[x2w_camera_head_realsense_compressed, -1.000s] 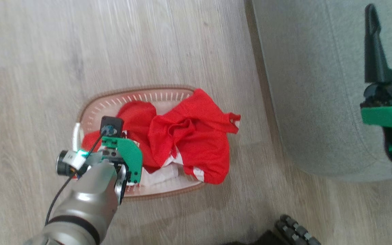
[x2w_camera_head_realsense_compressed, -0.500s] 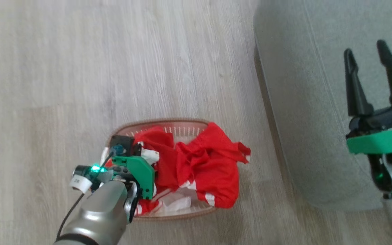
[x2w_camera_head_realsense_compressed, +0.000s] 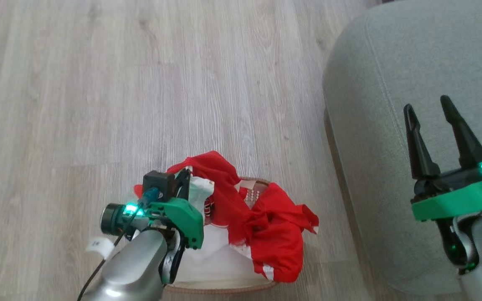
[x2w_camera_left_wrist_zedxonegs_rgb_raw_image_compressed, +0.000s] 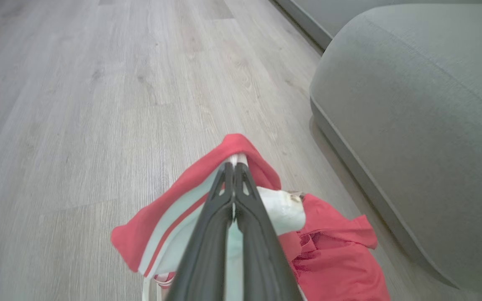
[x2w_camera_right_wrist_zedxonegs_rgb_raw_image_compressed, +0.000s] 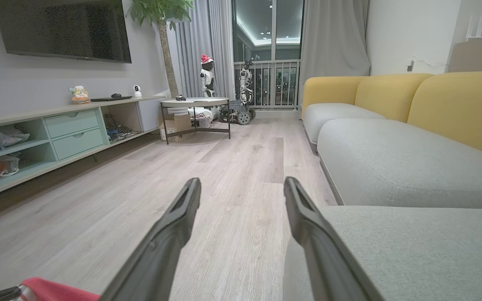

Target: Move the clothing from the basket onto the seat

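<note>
Perforated cream basket (x2w_camera_head_realsense_compressed: pixel 232 288): crumpled red clothing (x2w_camera_head_realsense_compressed: pixel 274 234) (white trim) inside; L gripper (x2w_camera_left_wrist_zedxonegs_rgb_raw_image_compressed: pixel 233 167) clamped on it, R gripper (x2w_camera_head_realsense_compressed: pixel 427 104) apart.

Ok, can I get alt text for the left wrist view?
The left gripper, jaws shut, pinches a fold of the white-trimmed red jersey over a pale wood floor. More red clothing trails to the lower right, next to the rounded corner of the grey sofa seat.

Bright red clothing (x2w_camera_head_realsense_compressed: pixel 274 238) with white panels and a thin red stripe, cream basket (x2w_camera_head_realsense_compressed: pixel 224 289) with brown braided rim, plain grey seat (x2w_camera_head_realsense_compressed: pixel 391 83), pale grey wood-grain floor (x2w_camera_head_realsense_compressed: pixel 98 83), yellow backrests (x2w_camera_right_wrist_zedxonegs_rgb_raw_image_compressed: pixel 454 100).
</note>
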